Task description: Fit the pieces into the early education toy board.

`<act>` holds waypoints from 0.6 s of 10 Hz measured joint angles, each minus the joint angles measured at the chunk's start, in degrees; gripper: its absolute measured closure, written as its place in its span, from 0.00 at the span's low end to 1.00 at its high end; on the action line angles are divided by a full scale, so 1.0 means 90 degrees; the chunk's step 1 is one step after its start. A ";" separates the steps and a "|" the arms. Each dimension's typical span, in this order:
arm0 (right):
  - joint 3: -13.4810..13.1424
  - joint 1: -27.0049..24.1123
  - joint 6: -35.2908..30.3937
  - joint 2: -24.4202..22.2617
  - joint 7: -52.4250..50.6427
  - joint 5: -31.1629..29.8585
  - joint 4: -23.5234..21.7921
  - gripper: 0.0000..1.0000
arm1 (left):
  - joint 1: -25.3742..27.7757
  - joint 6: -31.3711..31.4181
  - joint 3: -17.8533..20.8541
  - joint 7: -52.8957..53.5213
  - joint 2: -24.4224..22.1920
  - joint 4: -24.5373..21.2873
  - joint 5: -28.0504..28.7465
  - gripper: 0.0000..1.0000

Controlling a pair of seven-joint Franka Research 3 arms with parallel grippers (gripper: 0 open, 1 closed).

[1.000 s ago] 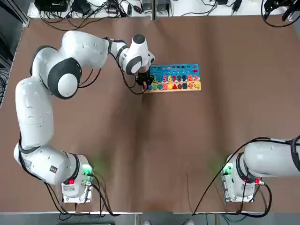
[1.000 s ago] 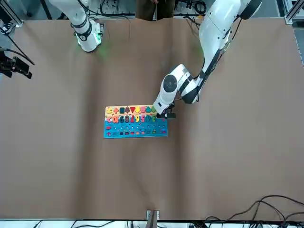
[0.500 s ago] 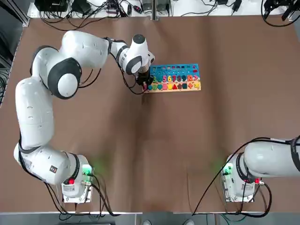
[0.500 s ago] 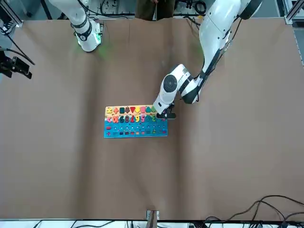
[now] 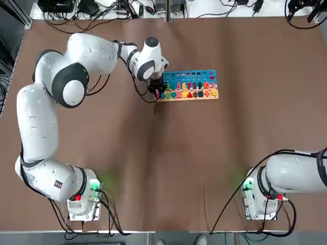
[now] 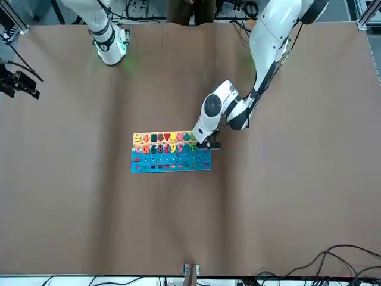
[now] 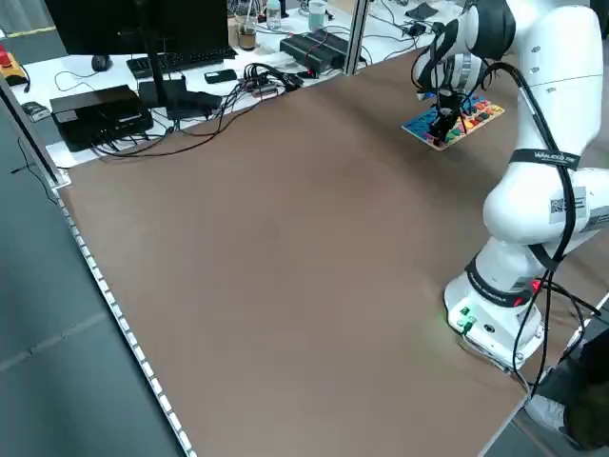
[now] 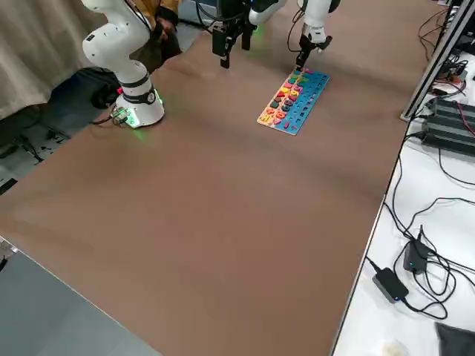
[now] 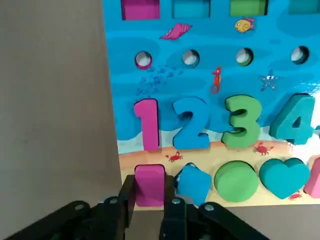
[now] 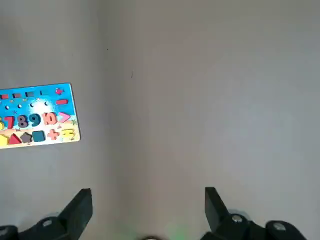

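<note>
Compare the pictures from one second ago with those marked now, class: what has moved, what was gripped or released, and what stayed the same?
Very little changed. The early education toy board has shifted very slightly on the table; its far end sits a touch nearer the left gripper. That gripper stays at the board's corner, fingers closed on the pink rectangular piece. Nothing was released. The right gripper stays parked and open.

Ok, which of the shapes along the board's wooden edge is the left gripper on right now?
The pink rectangular block at the very end of the row, below the pink number 1. The left gripper is closed around it; the blue star beside it is untouched.
</note>
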 joint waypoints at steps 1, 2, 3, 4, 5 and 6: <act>0.0000 0.0000 0.0000 0.0000 0.0000 0.0000 0.0000 0.01 | 0.0000 -0.0020 -0.0001 0.0000 -0.0003 0.0001 0.0000 0.74; 0.0000 0.0000 0.0000 0.0000 0.0000 0.0000 0.0000 0.01 | -0.0001 -0.0074 -0.0002 0.0000 -0.0009 0.0002 0.0000 0.74; 0.0000 0.0000 0.0000 0.0000 0.0000 0.0000 0.0000 0.01 | -0.0002 -0.0120 -0.0004 0.0000 -0.0014 0.0003 0.0000 0.74; -0.0001 0.0000 0.0000 0.0000 0.0000 0.0000 0.0000 0.01 | -0.0002 -0.0133 -0.0004 0.0000 -0.0016 0.0003 0.0000 0.74; -0.0002 0.0000 0.0000 0.0000 0.0000 0.0000 0.0000 0.01 | -0.0002 -0.0134 -0.0004 0.0000 -0.0016 0.0003 0.0000 0.74; -0.0002 0.0000 0.0000 0.0000 0.0000 0.0000 0.0000 0.01 | -0.0002 -0.0134 -0.0004 0.0000 -0.0016 0.0003 0.0000 0.74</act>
